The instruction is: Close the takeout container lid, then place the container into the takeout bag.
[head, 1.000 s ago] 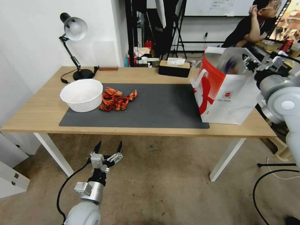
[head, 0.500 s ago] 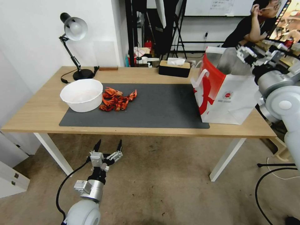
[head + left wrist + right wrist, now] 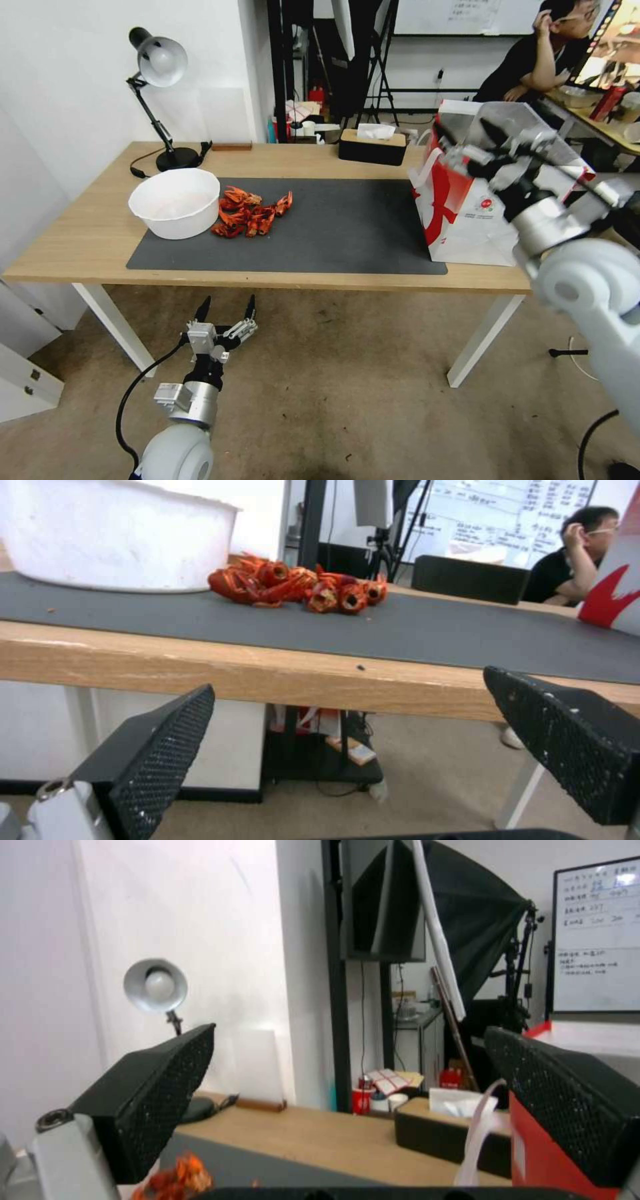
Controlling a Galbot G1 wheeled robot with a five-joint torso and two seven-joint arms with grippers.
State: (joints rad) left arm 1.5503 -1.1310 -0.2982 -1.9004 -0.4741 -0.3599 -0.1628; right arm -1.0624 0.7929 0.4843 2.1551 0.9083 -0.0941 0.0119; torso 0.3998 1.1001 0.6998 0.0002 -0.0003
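The takeout bag [image 3: 467, 233], white with red sides, stands upright at the right end of the table; its red side also shows in the right wrist view [image 3: 533, 1150]. My right gripper [image 3: 467, 137] hangs open and empty in front of the bag's upper edge, on the side nearer me. In its own wrist view the right gripper [image 3: 347, 1090] has its fingers wide apart with nothing between them. The takeout container and its lid are out of view. My left gripper [image 3: 227, 308] is open and parked low, below the table's front edge, as its own view confirms [image 3: 347, 730].
On the dark mat [image 3: 333, 227] sit a white round bowl [image 3: 175, 202] and a pile of red crayfish [image 3: 250, 212]. A desk lamp [image 3: 160, 67] and a black tissue box [image 3: 372, 145] stand along the back of the wooden table [image 3: 80, 247].
One second ago my right gripper held the clear container over the bag's mouth. It then opened empty, and the arm has since swung left to the bag's near side. My left gripper rose slightly.
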